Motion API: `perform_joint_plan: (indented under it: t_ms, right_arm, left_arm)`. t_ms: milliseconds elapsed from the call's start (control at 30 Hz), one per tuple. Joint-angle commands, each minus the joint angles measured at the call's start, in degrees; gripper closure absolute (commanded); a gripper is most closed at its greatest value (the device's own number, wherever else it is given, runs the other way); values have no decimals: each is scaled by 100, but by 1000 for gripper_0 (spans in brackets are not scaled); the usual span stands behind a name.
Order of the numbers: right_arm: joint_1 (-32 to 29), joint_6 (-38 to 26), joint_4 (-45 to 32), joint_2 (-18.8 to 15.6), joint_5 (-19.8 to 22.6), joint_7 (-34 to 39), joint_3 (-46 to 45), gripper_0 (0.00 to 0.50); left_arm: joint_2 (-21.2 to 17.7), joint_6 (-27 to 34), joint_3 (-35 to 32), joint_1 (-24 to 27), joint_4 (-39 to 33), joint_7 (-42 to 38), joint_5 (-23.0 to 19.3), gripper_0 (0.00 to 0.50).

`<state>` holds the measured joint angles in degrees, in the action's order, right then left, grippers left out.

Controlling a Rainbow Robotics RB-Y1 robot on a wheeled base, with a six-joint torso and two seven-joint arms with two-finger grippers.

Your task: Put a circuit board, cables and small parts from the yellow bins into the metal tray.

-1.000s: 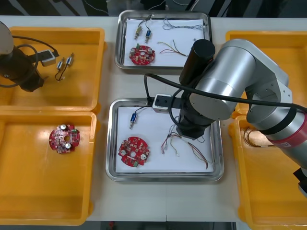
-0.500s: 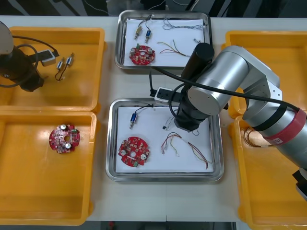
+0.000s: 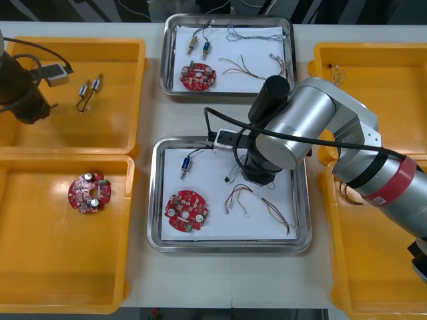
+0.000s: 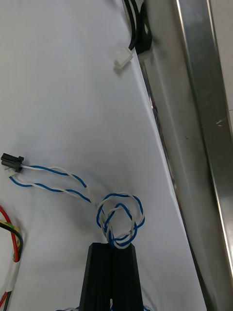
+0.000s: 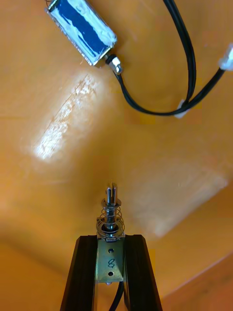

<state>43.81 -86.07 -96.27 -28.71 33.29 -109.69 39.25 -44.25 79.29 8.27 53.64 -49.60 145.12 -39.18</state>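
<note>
Nearest, on the robot's left, the near left yellow bin [image 3: 40, 267] holds one round red circuit board [image 3: 89, 193] on its floor. Beside it, in the middle of the desk [image 3: 227, 283], stands the near metal tray [image 3: 230, 247], white inside. In this tray lie a second red board [image 3: 186, 211], a small blue part [image 3: 186, 163] toward the far left corner, and a red and yellow cable [image 3: 261, 203] more to the right.

The right arm reaches over this tray. The right end effector [image 4: 112, 248] has its fingers pressed together on a blue and white cable [image 4: 119, 214] — they pinch one loop of it. The rest of the cable runs over the white lining to a black connector [image 4: 12, 162]. The loop lies near the tray's metal wall. On the right, the near right bin [image 3: 373, 280] holds thin cables [image 3: 348, 192] by its left wall.

Farther off, in the far left bin [image 3: 113, 127], the left end effector [image 5: 110, 240] clamps a small metal part [image 5: 110, 226] with a spring, and its fingers stand apart by the width of that part. Beyond it, on the bin's floor, lies a blue-bodied part [image 5: 82, 31] with a black cable [image 5: 167, 82].

Farthest stands the far metal tray [image 3: 164, 53] — it holds a third red board [image 3: 199, 75], two little parts [image 3: 198, 45] and some coloured cables [image 3: 240, 67].
</note>
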Motion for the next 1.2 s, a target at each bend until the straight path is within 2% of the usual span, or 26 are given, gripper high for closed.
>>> perform_joint_plan:
  t_ms: [33, 67, 133, 167, 200, 233, 400, 733, 900, 1033, 1200]
  right_arm:
    - [-21, 55, -68, 23, -24, -97, 56, 454]
    - [-21, 55, -68, 23, -15, -97, 56, 442]
    - [-21, 55, -68, 6, 11, -97, 56, 354]
    - [-21, 55, -59, -3, 2, -97, 56, 354]
    - [-21, 73, -68, -12, 2, -114, 56, 58]
    - [-21, 64, -68, -12, -7, -106, 56, 9]
    - [-21, 64, -68, -47, 2, -70, 56, 0]
    - [-21, -33, -208, -109, -15, -53, 12, 0]
    - [-21, -490, -577, -135, -24, -44, -199, 0]
    - [-21, -982, -955, -144, -7, -44, -454, 0]
    - [-21, -1624, -1535, -179, -42, -35, -744, 0]
  left_arm:
    - [-286, 597, -124, 296, -832, -1381, 341, 500]
    - [-286, 658, -124, 296, -884, -1496, 332, 500]
    - [-286, 825, -168, 296, -1025, -1707, 332, 500]
    - [-286, 984, -282, 296, -1095, -1847, 332, 500]
    - [-286, 1089, -361, 296, -1139, -1891, 332, 500]
    - [-286, 1151, -414, 296, -1157, -1900, 332, 500]
    - [-242, 1590, -845, 235, -1394, -1997, 412, 500]
    - [-119, 2302, -1258, -293, -2642, -2867, 535, 500]
    - [74, 2741, -1390, -477, -3363, -3543, 649, 500]
    - [391, 3071, -1566, -583, -3934, -4009, 877, 500]
    - [769, 3071, -1618, -592, -4418, -4387, 1238, 500]
